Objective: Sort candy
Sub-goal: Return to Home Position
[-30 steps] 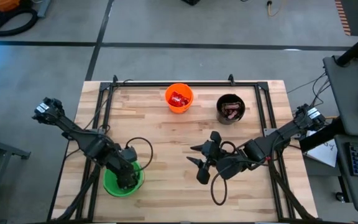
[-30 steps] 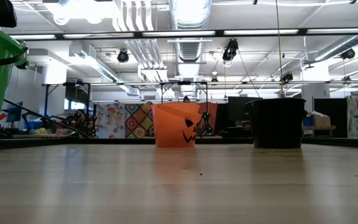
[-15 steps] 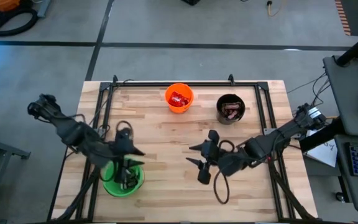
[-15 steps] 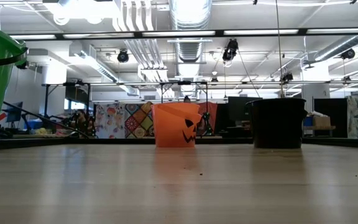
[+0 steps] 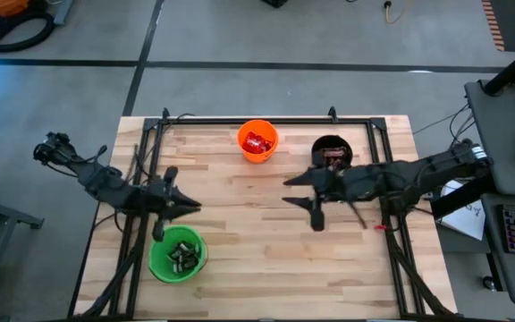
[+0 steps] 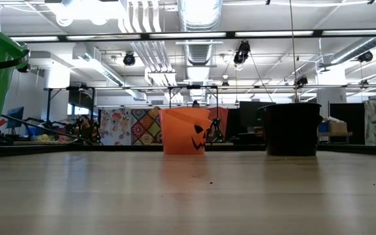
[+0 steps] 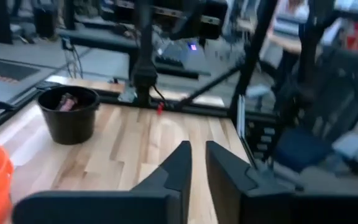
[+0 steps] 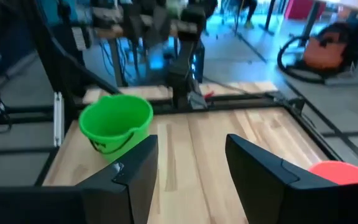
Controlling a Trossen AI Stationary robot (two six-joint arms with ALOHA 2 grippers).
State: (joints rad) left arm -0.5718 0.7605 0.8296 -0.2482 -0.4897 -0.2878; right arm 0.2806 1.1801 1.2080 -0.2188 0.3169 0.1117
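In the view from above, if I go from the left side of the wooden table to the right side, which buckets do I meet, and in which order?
Green plastic bucket → orange plastic bucket → black plastic bucket

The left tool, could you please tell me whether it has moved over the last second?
Yes. In the high view, the left tool has moved from above the green bucket toward the orange bucket and now sits beside the green one.
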